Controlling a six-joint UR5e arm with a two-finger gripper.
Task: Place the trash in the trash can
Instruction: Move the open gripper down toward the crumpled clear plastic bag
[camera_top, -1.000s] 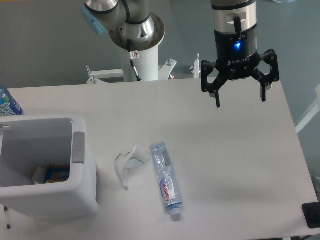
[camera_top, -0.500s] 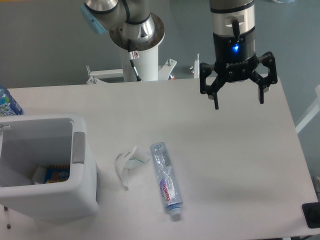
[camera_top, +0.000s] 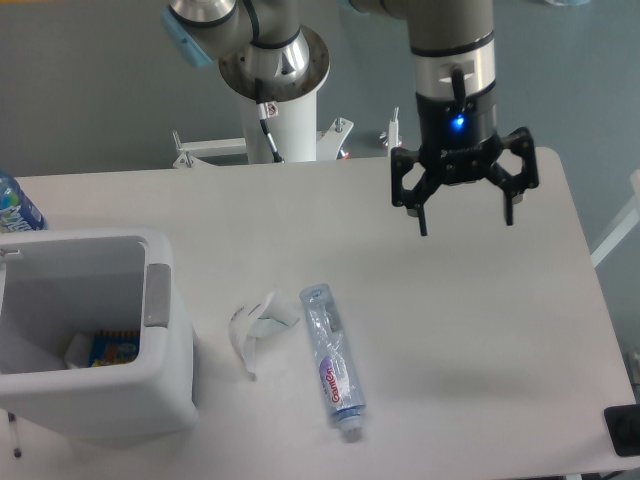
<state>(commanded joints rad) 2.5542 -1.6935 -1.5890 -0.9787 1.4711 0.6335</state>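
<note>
Two pieces of trash lie near the table's front middle: a crumpled white-and-clear wrapper scrap (camera_top: 256, 327) and, just right of it, a flattened clear bottle (camera_top: 332, 359) with a white label and red lettering. The trash can (camera_top: 165, 365), a large white bin with a grey tab on its right rim, stands at the front left and holds some items. My gripper (camera_top: 466, 220) hangs open and empty above the far right part of the table, well up and to the right of the bottle.
A blue-labelled bottle (camera_top: 14, 208) shows at the left edge behind the bin. The robot's base column (camera_top: 272, 95) rises at the table's back middle. A dark object (camera_top: 623, 430) sits at the front right corner.
The open gripper has shifted left and slightly down toward the table's middle. The trash and the bin have not moved.
</note>
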